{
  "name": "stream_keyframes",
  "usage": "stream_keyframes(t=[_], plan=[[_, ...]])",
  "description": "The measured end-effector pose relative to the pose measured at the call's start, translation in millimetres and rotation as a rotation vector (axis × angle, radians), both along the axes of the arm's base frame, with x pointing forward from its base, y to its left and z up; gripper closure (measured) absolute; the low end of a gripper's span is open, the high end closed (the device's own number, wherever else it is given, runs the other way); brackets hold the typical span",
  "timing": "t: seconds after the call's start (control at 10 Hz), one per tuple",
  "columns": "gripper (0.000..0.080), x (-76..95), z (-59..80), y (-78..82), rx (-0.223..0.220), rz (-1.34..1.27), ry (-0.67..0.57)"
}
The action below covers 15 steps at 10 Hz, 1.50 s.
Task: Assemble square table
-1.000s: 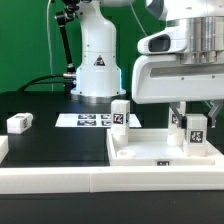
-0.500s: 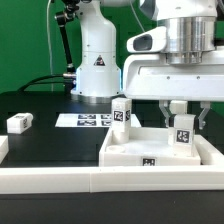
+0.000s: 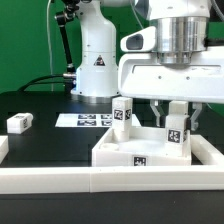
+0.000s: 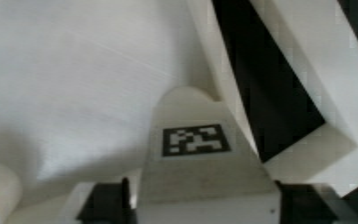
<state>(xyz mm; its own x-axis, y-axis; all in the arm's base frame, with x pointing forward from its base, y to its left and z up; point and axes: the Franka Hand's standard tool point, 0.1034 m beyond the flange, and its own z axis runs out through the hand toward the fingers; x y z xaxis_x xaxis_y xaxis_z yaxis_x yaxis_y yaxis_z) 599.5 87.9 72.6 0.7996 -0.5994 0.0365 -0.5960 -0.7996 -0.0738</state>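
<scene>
The white square table top (image 3: 112, 153) lies upside down against the front rail, with a tag on its near wall. One tagged white leg (image 3: 121, 113) stands upright in its far corner on the exterior view's left. My gripper (image 3: 177, 122) is shut on a second upright tagged leg (image 3: 176, 137) at the corner on the exterior view's right. In the wrist view this leg (image 4: 197, 140) fills the gap between my dark fingers (image 4: 105, 203), with the top's inner face (image 4: 69, 90) beyond it. A third leg (image 3: 19, 123) lies loose at the exterior view's left.
The marker board (image 3: 85, 120) lies flat behind the table top. A white robot base (image 3: 97, 60) with a cable stands at the back. A long white rail (image 3: 50, 181) edges the black surface at the front.
My gripper has moved toward the exterior view's left with the leg in it, and the table top has slid the same way along the front rail.
</scene>
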Motion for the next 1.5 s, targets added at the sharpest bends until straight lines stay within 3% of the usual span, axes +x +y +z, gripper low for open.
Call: stream_keyframes(t=[0.1, 0.3, 0.6, 1.1, 1.5], plan=[[0.0205, -0.1, 2.0, 1.2, 0.001, 0.011, -0.002], [0.0161, -6.1, 16.0, 2.3, 0.003, 0.076, -0.015], [0.0153, -27.2, 43.3, -15.6, 0.006, 0.166, -0.024], [0.0151, -28.4, 36.7, -14.4, 0.003, 0.175, -0.015], [0.0151, -69.8, 27.5, -55.4, -0.026, 0.410, -0.024]])
